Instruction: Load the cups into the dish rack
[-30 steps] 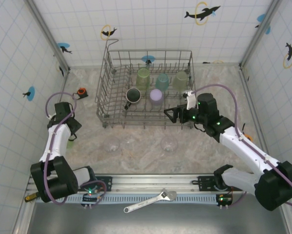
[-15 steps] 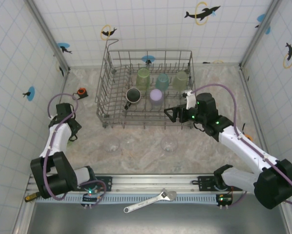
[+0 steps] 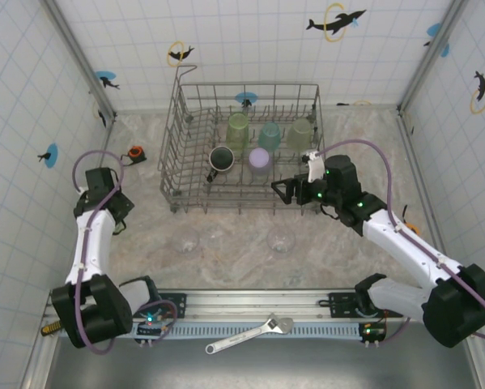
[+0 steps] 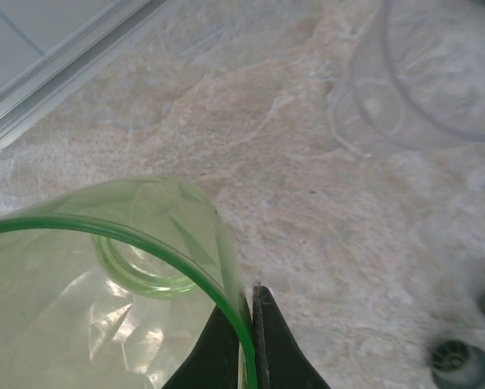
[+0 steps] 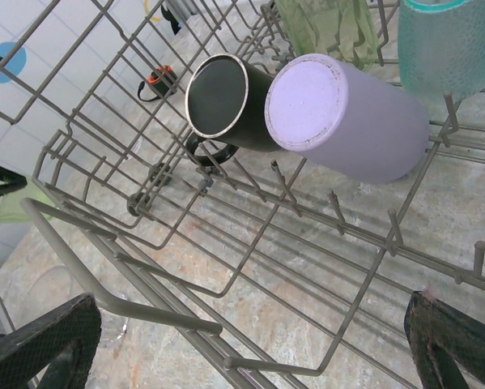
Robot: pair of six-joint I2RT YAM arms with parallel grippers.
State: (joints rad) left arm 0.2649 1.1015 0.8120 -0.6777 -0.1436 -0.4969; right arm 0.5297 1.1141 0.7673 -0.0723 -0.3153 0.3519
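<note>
Care counts here: the left end effector [image 4: 246, 344] pinches the rim of the green cup [image 4: 104, 267] low over the desk [image 4: 307, 178], so lift it slowly and steer past the clear cup [image 4: 436, 73]. Farther off, the right end effector [image 3: 284, 191] hangs spread and empty at the dish rack [image 3: 177, 174].

Left fingers [image 4: 278, 352] pinched, right fingers [image 5: 40, 344] spread

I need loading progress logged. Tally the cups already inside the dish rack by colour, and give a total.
Green cups: 2
Teal cup: 1
Lavender cup: 1
Black cup: 1
Total in the dish rack: 5
</note>
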